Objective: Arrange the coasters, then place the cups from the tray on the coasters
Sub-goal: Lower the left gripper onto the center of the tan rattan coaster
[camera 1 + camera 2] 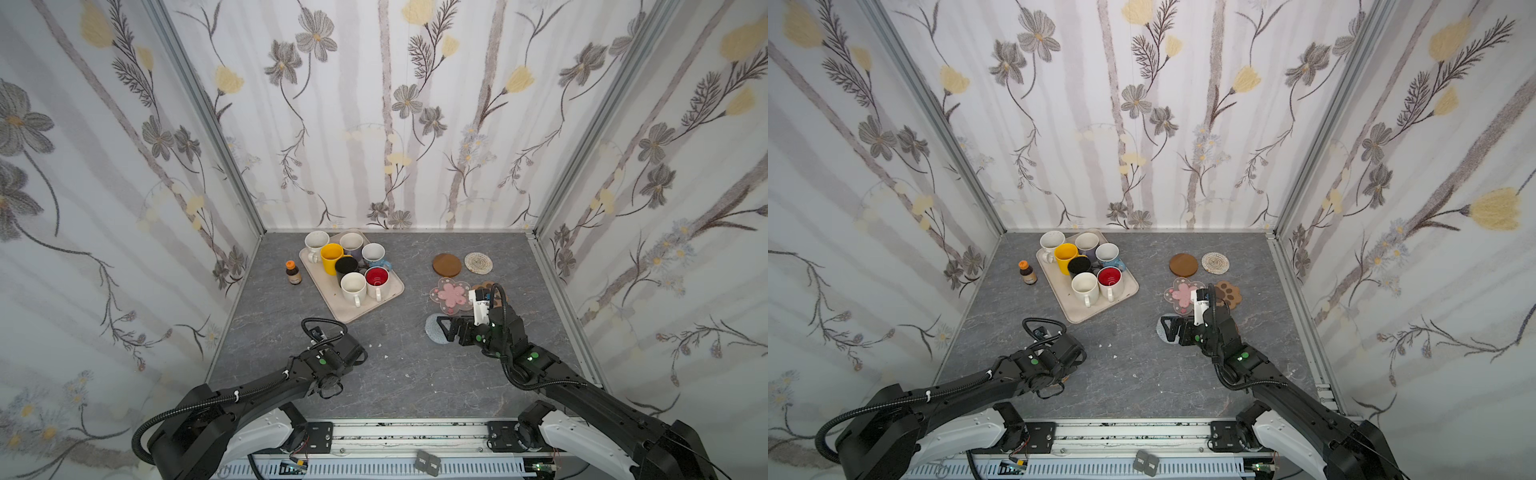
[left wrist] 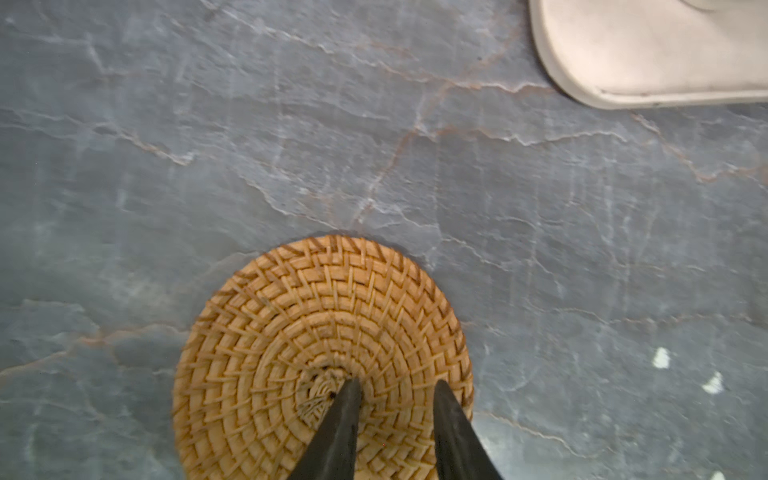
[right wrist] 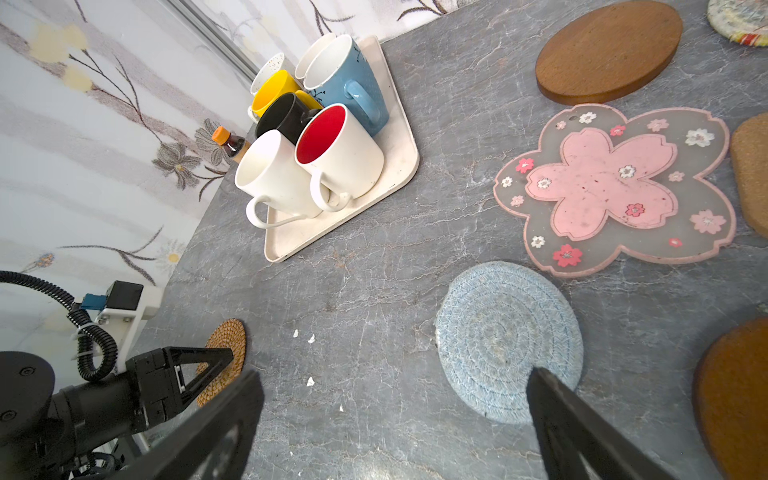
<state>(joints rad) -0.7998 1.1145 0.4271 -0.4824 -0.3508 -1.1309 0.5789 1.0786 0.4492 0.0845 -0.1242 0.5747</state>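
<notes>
Desk of grey marbled stone, read from its left side across. First, small brown orange-capped bottle, no part of the job, standing just beside large beige rounded-rectangle tray. On that tray, all seven handled ceramic mugs, upright and packed close together; judged not yet due, with laying-out of mats to come first. Nearer the base, left arm, stretched low and forward, wrist bent so as to aim left jaws straight down at round tan rattan coaster, flat on bare desk near the tray's corner and well apart from every other mat. Left jaws parted by a narrow gap only, one tip over the woven centre, one toward the rim, nothing clamped between; touching or just clear, cannot tell. Likely a spot chosen close to the mugs for a short carry. Further right, round grey-blue crochet coaster, flat, below right jaws spread fully wide and empty, one tip at its edge, one over bare desk. Right arm reaching in low, wrist turned toward the left side. Beyond, pink blossom-shaped coaster, brown wooden disc, cream woven round, brown paw-shaped mat, amber disc, bunched near each other, probably awaiting wider spacing for seven mugs.
</notes>
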